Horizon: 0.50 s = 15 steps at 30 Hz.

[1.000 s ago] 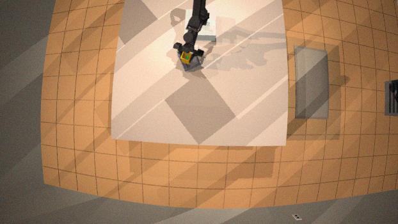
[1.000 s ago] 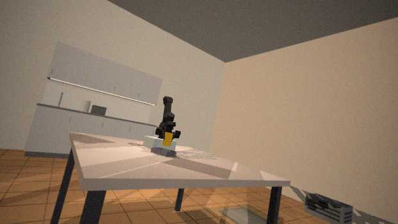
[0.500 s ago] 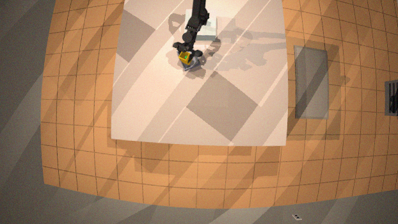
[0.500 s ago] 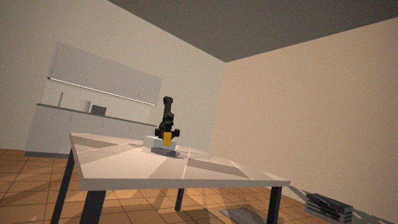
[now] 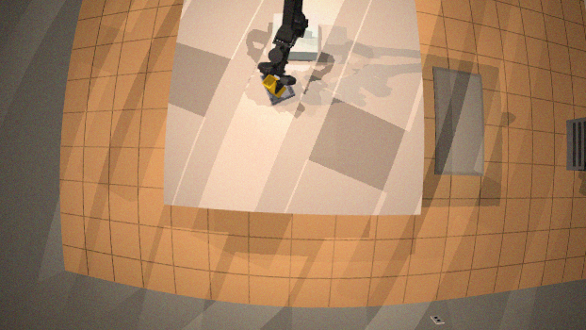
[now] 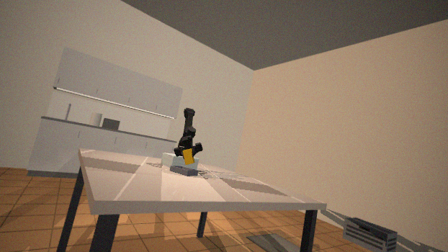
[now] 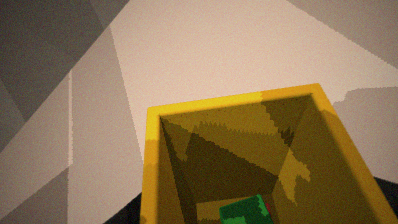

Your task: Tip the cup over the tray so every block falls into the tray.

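A yellow square cup (image 5: pixel 270 84) (image 6: pixel 189 157) (image 7: pixel 225 135) is held tilted above the tray, clear of it. My gripper (image 5: pixel 276 84) (image 6: pixel 188 151) is shut on the cup, with a finger on either side. In the wrist view I look into the cup's mouth: a green block (image 7: pixel 244 210) lies deep inside, with a sliver of a red block (image 7: pixel 268 206) beside it. The lower part of the cup is out of that view. The shallow grey-blue tray (image 5: pixel 284 100) (image 6: pixel 183 171) lies on the table under the cup; its inside is mostly hidden, and I cannot tell whether it holds blocks.
A pale box-like block (image 5: pixel 310 44) (image 6: pixel 169 159) stands behind the tray, beneath the arm. The table (image 5: pixel 236 160) (image 6: pixel 151 187) extends in front of the tray, crossed by bands of shadow.
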Motion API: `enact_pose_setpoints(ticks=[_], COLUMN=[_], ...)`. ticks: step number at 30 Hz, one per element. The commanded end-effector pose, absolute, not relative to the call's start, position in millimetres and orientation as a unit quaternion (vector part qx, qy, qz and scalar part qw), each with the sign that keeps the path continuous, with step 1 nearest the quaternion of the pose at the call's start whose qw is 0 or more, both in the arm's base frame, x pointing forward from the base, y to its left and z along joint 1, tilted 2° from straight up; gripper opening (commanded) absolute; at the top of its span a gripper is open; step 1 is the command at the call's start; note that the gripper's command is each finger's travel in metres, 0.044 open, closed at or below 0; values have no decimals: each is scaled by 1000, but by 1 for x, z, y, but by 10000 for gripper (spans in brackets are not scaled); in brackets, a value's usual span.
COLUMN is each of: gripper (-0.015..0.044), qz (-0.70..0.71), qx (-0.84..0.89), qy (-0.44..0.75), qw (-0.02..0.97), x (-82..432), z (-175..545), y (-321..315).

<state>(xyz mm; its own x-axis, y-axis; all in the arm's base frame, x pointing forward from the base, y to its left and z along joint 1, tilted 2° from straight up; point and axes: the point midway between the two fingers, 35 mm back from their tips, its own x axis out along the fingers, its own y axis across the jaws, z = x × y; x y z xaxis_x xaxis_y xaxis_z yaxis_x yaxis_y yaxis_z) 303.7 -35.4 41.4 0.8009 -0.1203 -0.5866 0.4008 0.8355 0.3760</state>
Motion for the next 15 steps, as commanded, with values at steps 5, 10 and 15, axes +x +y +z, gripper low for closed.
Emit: enact_pose_setpoints(ticks=[5,10,15], gripper=[0,0,0], qz=[-165,-179,-193], qx=[332,381,428], qy=[265,256,246], qw=[890,870,848], x=[306,306,307], z=[41,40,39], y=[-35,-35,-35])
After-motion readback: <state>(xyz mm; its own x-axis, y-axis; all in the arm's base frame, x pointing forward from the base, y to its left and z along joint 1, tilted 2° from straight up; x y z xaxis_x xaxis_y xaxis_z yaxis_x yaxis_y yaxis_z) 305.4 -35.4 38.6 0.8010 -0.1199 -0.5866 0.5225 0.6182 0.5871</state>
